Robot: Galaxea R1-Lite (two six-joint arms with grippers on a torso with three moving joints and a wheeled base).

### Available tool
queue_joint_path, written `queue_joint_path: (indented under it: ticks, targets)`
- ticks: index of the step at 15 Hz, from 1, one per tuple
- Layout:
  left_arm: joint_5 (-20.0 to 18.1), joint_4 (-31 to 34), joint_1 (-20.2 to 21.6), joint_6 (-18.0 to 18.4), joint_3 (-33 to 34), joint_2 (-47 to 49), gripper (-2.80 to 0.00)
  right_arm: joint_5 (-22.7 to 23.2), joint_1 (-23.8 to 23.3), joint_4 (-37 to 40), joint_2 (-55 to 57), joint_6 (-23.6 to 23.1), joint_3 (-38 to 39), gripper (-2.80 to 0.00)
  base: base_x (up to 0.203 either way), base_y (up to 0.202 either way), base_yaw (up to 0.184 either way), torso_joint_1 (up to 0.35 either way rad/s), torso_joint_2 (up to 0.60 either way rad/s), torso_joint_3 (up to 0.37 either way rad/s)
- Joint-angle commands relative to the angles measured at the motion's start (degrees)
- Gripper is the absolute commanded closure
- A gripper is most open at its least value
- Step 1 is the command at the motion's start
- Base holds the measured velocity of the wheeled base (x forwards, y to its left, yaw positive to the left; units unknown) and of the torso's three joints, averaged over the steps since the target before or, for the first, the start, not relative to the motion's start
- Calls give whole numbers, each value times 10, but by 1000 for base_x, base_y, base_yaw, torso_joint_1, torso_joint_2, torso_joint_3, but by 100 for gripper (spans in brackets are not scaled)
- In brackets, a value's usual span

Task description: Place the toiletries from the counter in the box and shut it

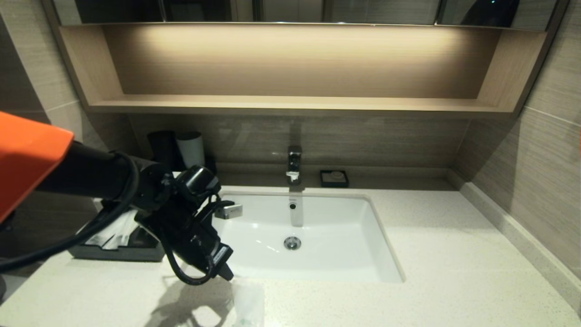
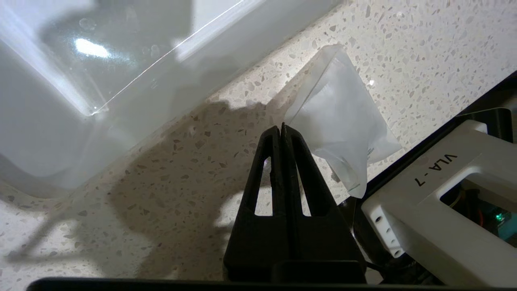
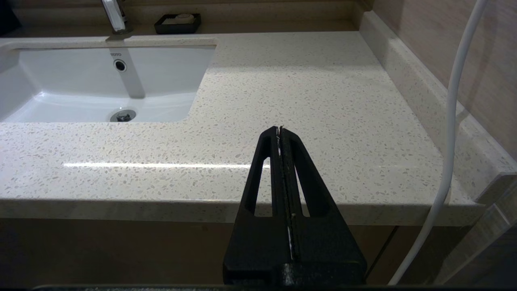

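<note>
Sachet [image 2: 339,125] just beside closed fingers [image 2: 301,161]

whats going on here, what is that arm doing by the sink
The robot's left hand is shut and empty just beside a corner of a flat translucent sachet at the front of the speckled counter, near the white sink. The black box sits at the left of the counter with wrapped items already in its open drawer, mostly hidden behind the arm. The right hand is shut and parked off the counter's front edge, holding nothing.
</note>
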Motion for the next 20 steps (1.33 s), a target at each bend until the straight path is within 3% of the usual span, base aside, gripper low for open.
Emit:
queue_joint_path:
  ticks: [1,2,3,20]
  targets:
    - [-2,1,0,3,-2,2,0,0,0,1,1,0,0,0,0,0,0,0,0,0]
    - [-2,1,0,7,-3,2,0,0,0,0,1,0,0,0,0,0,0,0,0,0]
    - [-2,1,0,8,-2,3,-280,0,0,0,1,0,0,0,0,0,0,0,0,0]
    - [-4,-7,0,7,-20,31,-280,0,0,0,1,0,0,0,0,0,0,0,0,0]
